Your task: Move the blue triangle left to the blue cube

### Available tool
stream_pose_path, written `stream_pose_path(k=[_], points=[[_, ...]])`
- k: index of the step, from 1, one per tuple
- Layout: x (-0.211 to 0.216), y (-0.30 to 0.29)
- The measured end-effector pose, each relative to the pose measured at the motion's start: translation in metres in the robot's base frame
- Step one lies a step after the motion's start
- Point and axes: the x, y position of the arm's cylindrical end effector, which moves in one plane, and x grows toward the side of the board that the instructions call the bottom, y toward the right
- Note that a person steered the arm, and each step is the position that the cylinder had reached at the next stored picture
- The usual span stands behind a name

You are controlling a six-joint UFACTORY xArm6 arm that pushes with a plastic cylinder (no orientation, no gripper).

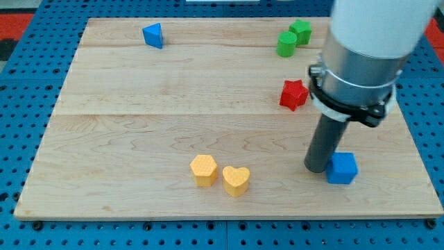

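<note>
One wooden desk (139, 132), pale boards, resting on a blue perforated base (21, 83). On it, seven blocks. Item one: blue triangle (153, 35), near the view's top left, standing alone and well apart from everything else. Item two: blue cube (342, 168), at the view's lower right, close to the desk's right-hand edge. Item three: red star-shaped block (293, 94), right of centre, above the cube in the view. Items four and five: two green blocks at the view's top right, one roughly cylindrical (286, 44) and one more angular (301, 31), touching each other. Items six and seven: yellow hexagonal block (204, 170) and yellow heart (236, 180), side by side and touching, near the view's bottom centre. My arm enters from the view's upper right, a white and grey body with a dark collar narrowing to the rod; my tip (318, 169) sits on the desk just to the left of the blue cube, touching or nearly touching its left face. The rig carries no fingers, so nothing is gripped. The blue triangle lies far across the desk from both my tip and the blue cube.
</note>
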Motion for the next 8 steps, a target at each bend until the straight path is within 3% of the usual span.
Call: stream_pose_path(k=[1,2,4,5,8], points=[[-0.036,-0.064],[-0.118,-0.143],[-0.141,-0.354],[-0.141,-0.419],[-0.129,-0.42]])
